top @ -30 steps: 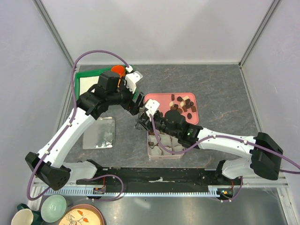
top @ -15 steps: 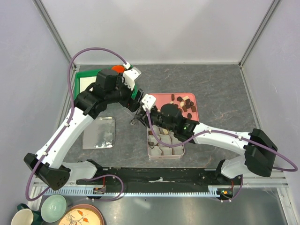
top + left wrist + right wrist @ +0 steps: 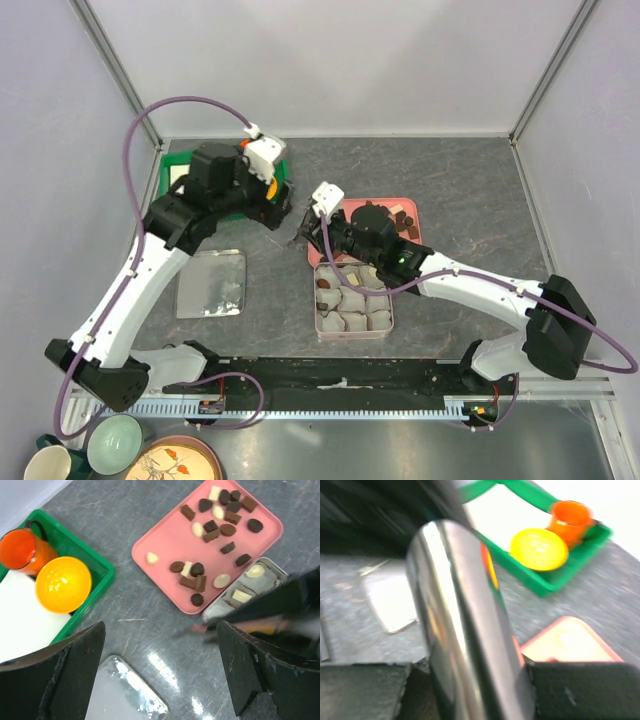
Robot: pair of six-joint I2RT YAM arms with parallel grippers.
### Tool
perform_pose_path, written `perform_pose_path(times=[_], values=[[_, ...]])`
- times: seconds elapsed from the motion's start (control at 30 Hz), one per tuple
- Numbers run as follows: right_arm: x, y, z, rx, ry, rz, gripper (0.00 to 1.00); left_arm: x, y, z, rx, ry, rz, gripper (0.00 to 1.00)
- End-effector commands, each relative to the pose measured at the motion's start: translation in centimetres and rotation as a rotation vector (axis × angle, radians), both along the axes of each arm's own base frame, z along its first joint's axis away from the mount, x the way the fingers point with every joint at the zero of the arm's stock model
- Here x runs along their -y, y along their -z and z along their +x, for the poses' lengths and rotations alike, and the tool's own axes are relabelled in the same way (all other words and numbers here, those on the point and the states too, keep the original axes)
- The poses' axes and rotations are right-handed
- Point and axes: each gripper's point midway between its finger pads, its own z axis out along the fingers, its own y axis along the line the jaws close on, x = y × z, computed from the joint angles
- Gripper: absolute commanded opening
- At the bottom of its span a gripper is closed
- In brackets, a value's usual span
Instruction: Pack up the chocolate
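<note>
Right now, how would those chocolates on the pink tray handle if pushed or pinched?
The chocolates look small and light, so they would probably slide on the smooth pink tray. Rounded ones may roll; pinching might mark them.

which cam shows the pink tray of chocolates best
Left wrist: the whole pink tray lies unobstructed, each chocolate distinct. Top external has the right arm covering much of it. Right wrist catches only a blurred corner.

Grey table point(image 3: 470, 190) carries pink tray point(image 3: 165, 545), green tray point(image 3: 100, 562), tin point(image 3: 352, 337) and lid point(image 3: 212, 284).
</note>
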Motion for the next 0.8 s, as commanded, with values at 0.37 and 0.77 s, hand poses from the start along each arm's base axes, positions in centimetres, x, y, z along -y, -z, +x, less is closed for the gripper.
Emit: perform_pose_path(times=[0.37, 0.77], values=[[16.8, -6.5, 14.3, 0.050, 0.696, 0.131, 0.00, -9.6, 1.7, 2.8, -0.017, -0.207, -0.049, 0.96], [20.0, -1.7, 19.3, -0.063, 0.808, 0.170, 0.06, -9.1, 6.9, 2.3, -0.127, -0.179, -0.052, 0.91]])
